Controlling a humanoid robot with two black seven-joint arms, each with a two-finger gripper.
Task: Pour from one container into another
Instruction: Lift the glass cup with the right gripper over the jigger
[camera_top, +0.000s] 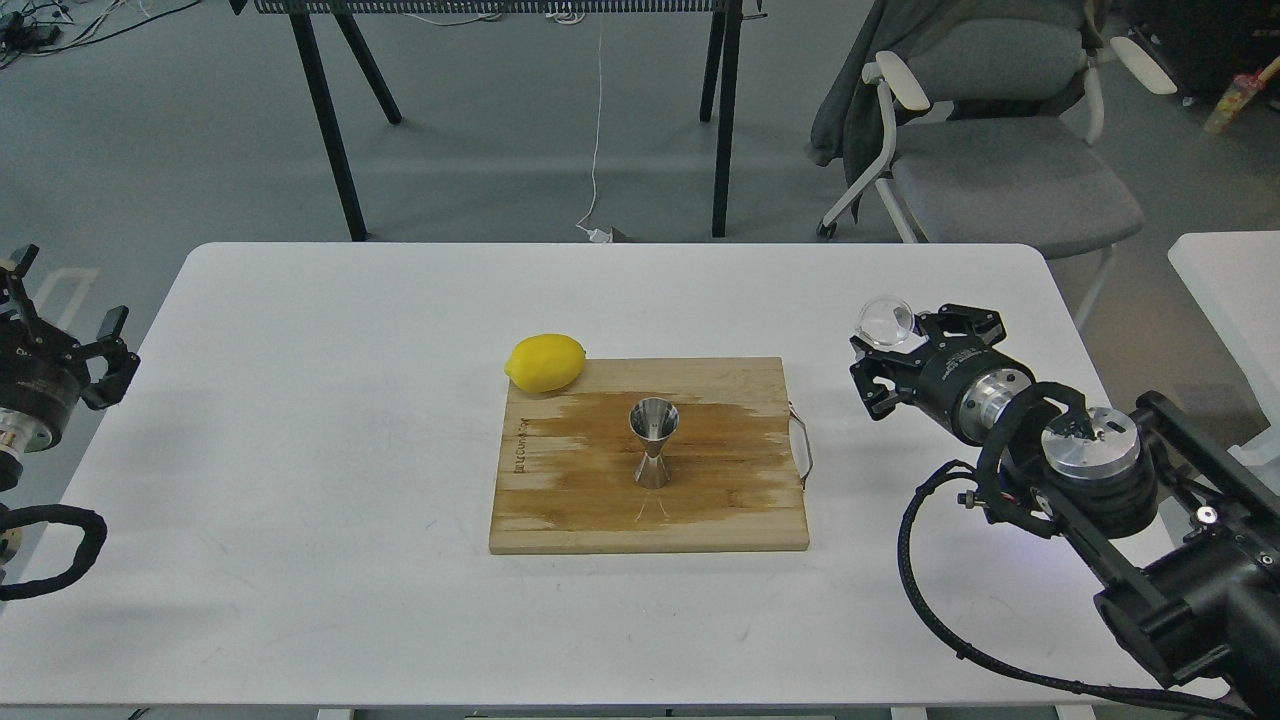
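Head view: the right pincer (885, 345) grips the small clear glass cup (885, 322), held above the white worktop (300, 420) near its right edge. The cup appears tilted, its mouth turned toward the camera; whether it holds any liquid cannot be told. The steel jigger (653, 442) stands upright, long axis vertical, open cone up, near the middle of the wooden cutting board (720, 510). It lies well apart from the cup, to the left of the right pincer and slightly nearer the robot. The right arm is the nearer one. The coming move therefore calls for leftward travel until the cup rim is over the jigger mouth. A lemon (545, 362) rests at the board's far left corner. The left pincer (60, 335) is clear of the worktop's left edge, fingers spread, holding nothing.
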